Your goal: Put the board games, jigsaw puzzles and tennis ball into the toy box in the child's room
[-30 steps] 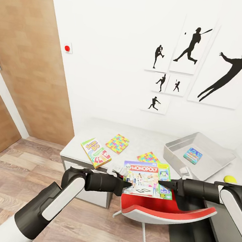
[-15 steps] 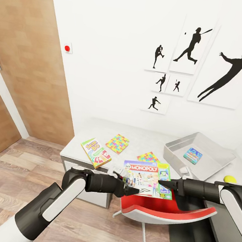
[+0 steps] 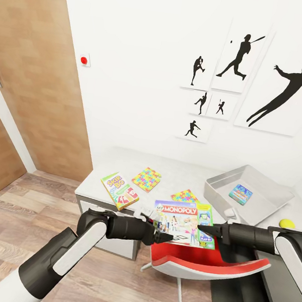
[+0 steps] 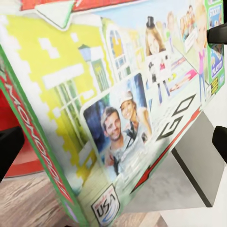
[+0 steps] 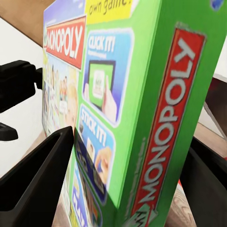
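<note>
A Monopoly board game [image 3: 182,220] hangs tilted over a red chair, in front of the table [image 3: 120,163]. My right gripper [image 3: 203,232] is shut on its green right edge [image 5: 151,118], one finger [image 5: 38,179] on each face. My left gripper [image 3: 163,237] is open at the box's near-left corner, its face [image 4: 118,94] close before the spread fingers [image 4: 9,149]. The Skip-Bo game [image 3: 119,190] and two jigsaw puzzles [image 3: 146,179] [image 3: 184,195] lie on the table. The toy box [image 3: 222,191] holds a small blue game [image 3: 240,194]. The tennis ball [image 3: 287,223] rests near the toy box.
The red chair [image 3: 202,267] stands directly under the held box, against the table's front. A wooden door [image 3: 36,83] is at the left, with plank floor [image 3: 18,214] below it. Baseball silhouette prints [image 3: 240,53] hang on the white wall.
My left gripper has slid a little right and lower along the Monopoly box's near-left corner. The box and the right arm have stayed put.
</note>
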You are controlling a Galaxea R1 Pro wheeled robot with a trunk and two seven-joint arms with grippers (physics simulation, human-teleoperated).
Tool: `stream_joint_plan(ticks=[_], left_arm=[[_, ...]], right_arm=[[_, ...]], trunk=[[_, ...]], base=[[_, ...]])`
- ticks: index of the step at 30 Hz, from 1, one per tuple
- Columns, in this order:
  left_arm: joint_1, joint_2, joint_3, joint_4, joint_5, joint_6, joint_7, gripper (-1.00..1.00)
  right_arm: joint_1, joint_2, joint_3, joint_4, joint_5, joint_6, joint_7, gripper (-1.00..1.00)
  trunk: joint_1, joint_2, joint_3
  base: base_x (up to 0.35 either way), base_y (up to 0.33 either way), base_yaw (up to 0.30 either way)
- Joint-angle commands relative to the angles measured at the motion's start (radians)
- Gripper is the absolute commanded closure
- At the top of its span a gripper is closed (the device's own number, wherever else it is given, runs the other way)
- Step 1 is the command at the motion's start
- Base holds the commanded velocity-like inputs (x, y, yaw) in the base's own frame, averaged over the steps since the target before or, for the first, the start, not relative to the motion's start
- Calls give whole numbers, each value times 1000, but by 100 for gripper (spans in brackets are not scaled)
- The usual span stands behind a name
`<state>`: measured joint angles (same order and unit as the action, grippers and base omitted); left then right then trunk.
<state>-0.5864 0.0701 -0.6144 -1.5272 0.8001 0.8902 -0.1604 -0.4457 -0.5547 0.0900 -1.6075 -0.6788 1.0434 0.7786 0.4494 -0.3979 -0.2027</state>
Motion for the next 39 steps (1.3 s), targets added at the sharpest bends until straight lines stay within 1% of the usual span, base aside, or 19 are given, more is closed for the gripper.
stream_joint_plan(ticks=[1, 3, 4, 6, 9, 12, 15, 16, 18, 21, 22, 25, 31, 39], left_arm=[[-2, 3, 9, 2, -5, 3, -6, -100], [-2, 8, 37, 4, -2, 4, -7, -100], [-1, 9, 60, 5, -1, 6, -7, -100], [4, 12, 126, 7, 2, 9, -9, -100], [23, 13, 236, 11, 5, 13, -11, -100], [49, 14, 342, 14, 16, 16, -11, -100], [66, 13, 439, 16, 43, 17, -11, -100], [66, 13, 439, 16, 43, 17, -11, -100], [75, 13, 485, 16, 65, 17, -10, -100], [85, 13, 535, 17, 93, 18, -9, -100], [88, 12, 548, 17, 100, 18, -8, -100], [92, 10, 564, 17, 112, 18, -9, -100], [93, 11, 568, 17, 115, 18, -11, -100], [94, 9, 569, 16, 117, 18, -13, -100]], right_arm=[[-3, -1, -11, 0, 2, 4, 3, 100], [-4, -2, -44, 4, 3, 4, 3, 100], [-4, -2, -70, 8, 3, 4, 3, 100], [-5, -1, -134, 22, 4, 4, 3, 100], [-5, -1, -226, 51, 5, 4, 0, 100], [-8, -1, -298, 74, 7, 4, -4, 100], [-9, -1, -347, 87, 10, 4, -6, 100], [-9, -1, -347, 87, 10, 4, -6, 100], [-8, -1, -368, 92, 11, 4, -7, 100], [-6, 0, -389, 98, 12, 4, -8, 100], [-3, 0, -394, 97, 12, 4, -8, 100], [2, 1, -401, 91, 11, 4, -7, 100], [4, 1, -402, 89, 10, 4, -5, 100], [5, 1, -403, 86, 10, 4, -1, 100]], trunk=[[1, -2, -2], [1, -2, -2], [1, -2, -2], [1, -2, -2], [1, -2, -2], [1, -2, -2], [1, -2, -2], [1, -2, -2], [1, -2, -2], [1, -2, -2], [1, -2, -2], [1, -2, -2], [1, -2, -2], [1, -2, -2]], base=[[0, 0, 0], [0, 0, 0], [0, 0, 0], [0, 0, 0], [0, 0, -9], [0, 0, -95], [0, 0, -185], [0, 0, -205], [0, 0, -227], [0, 0, -254], [0, 0, -272], [2, 6, -235], [50, 109, -93], [138, 227, -27]])
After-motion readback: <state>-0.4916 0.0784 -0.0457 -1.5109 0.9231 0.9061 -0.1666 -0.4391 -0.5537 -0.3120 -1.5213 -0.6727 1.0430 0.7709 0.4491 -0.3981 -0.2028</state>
